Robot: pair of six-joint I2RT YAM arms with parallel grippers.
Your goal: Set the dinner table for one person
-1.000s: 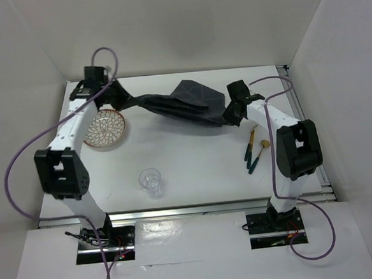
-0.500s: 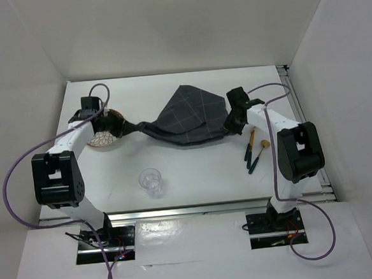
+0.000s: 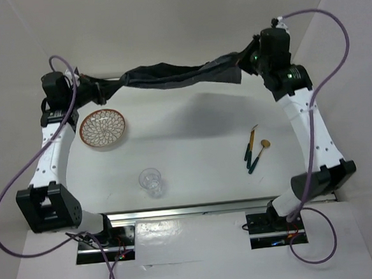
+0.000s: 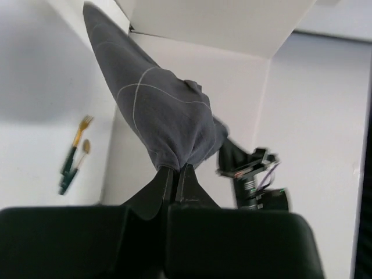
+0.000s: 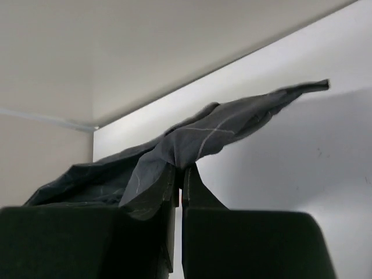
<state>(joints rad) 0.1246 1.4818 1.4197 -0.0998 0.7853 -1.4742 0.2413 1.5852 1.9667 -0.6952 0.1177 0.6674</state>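
cloth [image 3: 168, 73] spanning far edge, plate [image 3: 102, 128], glass [image 3: 151, 181], cutlery [image 3: 254, 151] on dinner table [image 3: 198, 135]

Top cam: high behind my bases [image 3: 96, 239], looking down on table [image 3: 201, 167]. Wrist cams: tight along fingers [image 4: 164, 181]. All share cloth [image 3: 169, 75].

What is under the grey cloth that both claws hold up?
Only bare table and the shadow of the cloth. The far strip of table behind the cloth is hidden.
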